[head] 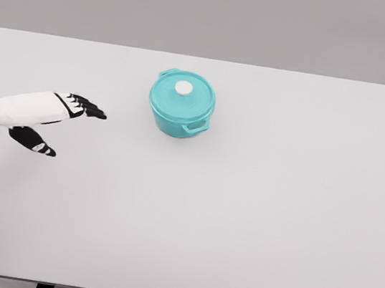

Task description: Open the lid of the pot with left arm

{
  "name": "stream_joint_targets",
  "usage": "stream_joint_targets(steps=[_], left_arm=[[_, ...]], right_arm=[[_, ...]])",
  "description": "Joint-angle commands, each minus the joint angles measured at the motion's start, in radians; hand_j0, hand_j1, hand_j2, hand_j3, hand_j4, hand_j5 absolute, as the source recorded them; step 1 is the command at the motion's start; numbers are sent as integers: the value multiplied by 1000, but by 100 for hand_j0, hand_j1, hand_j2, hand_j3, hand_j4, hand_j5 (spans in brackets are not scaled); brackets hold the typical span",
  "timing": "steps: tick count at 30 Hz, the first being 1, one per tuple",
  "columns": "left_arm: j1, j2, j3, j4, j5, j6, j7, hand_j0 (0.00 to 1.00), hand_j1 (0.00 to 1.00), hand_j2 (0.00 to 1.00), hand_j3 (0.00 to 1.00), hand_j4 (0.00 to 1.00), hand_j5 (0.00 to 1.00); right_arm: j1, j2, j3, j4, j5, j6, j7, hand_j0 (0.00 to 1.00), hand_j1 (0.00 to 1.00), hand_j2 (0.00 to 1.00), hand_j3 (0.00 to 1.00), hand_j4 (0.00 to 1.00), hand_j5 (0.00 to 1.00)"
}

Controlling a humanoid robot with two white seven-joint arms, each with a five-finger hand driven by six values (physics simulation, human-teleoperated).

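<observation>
The left hand [66, 114], fingers spread and empty, hovers well apart at 9 o'clock from the lidded round teal pot [182, 105] on the white surface [275, 221].

No text, label, brand, number or sign can be read anywhere: none is shown on the teal pot [181, 106], on its lid [183, 93], or on the white table [254, 218]
</observation>
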Motion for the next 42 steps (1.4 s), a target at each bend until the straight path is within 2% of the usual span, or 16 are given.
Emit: stream_joint_targets(steps=[1, 7, 10, 11, 13, 15, 16, 17, 18, 19, 22, 26, 28, 33, 40, 42], left_arm=[[0, 0, 1, -6, 6, 3, 0, 100, 100, 100, 100, 100, 100], [-12, -8, 2, -6, 2, 3, 0, 100, 100, 100, 100, 100, 100], [-24, -10, 2, -64, -9, 3, 0, 100, 100, 100, 100, 100, 100], [-58, -10, -8, -65, -24, 3, 0, 100, 100, 100, 100, 100, 100], [-217, 0, -177, -53, -14, 3, 0, 100, 100, 100, 100, 100, 100], [-510, 10, -464, 31, -21, 3, 0, 100, 100, 100, 100, 100, 100], [-592, 0, -568, 89, -20, 3, 0, 100, 100, 100, 100, 100, 100], [-672, -58, -651, 103, -24, 3, 0, 100, 100, 100, 100, 100, 100], [-730, -129, -679, 125, -36, 3, 0, 100, 100, 100, 100, 100, 100], [-782, -175, -705, 149, -96, 3, 0, 100, 100, 100, 100, 100, 100], [-819, -184, -723, 152, -113, 3, 0, 100, 100, 100, 100, 100, 100], [-877, -269, -757, 160, -112, 3, 0, 100, 100, 100, 100, 100, 100], [-880, -280, -759, 174, -109, 3, 0, 100, 100, 100, 100, 100, 100], [-885, -299, -760, 271, -109, 3, 0, 100, 100, 100, 100, 100, 100], [-885, -313, -762, 272, -109, 29, 0, 91, 91, 91, 91, 91, 91], [-885, -313, -762, 280, -109, 44, 0, 86, 86, 86, 86, 86, 86]], right_arm=[[0, 0, 0, 0, 0, -2, 1, 100, 100, 100, 100, 100, 100], [6, 0, 2, -6, 0, -3, -1, 100, 100, 100, 100, 100, 100], [6, 0, 2, -5, 0, -3, -1, 100, 100, 100, 100, 100, 100], [6, 0, 2, -5, 0, -3, -1, 100, 100, 100, 100, 100, 100], [6, 0, 2, -5, 0, -3, -1, 100, 100, 100, 100, 100, 100], [6, 0, 2, -5, 0, -3, -1, 100, 100, 100, 100, 100, 100], [6, 0, 2, -5, 0, -3, -1, 100, 100, 100, 100, 100, 100], [6, 0, 2, -5, 0, -3, -1, 100, 100, 100, 100, 100, 100], [6, 0, 2, -5, 0, -3, -1, 100, 100, 100, 100, 100, 100], [6, 0, 2, -5, 0, -3, -1, 100, 100, 100, 100, 100, 100], [6, 0, 2, -5, 0, -3, -1, 100, 100, 100, 100, 100, 100], [6, 0, 2, -5, 0, -3, -1, 100, 100, 100, 100, 100, 100], [6, 0, 2, -5, 0, -3, -1, 100, 100, 100, 100, 100, 100], [6, 0, 2, -5, 0, -3, -1, 100, 100, 100, 100, 100, 100], [6, 0, 2, -5, 0, -3, -1, 100, 100, 100, 100, 100, 100], [6, 0, 2, -5, 0, -3, -1, 100, 100, 100, 100, 100, 100]])
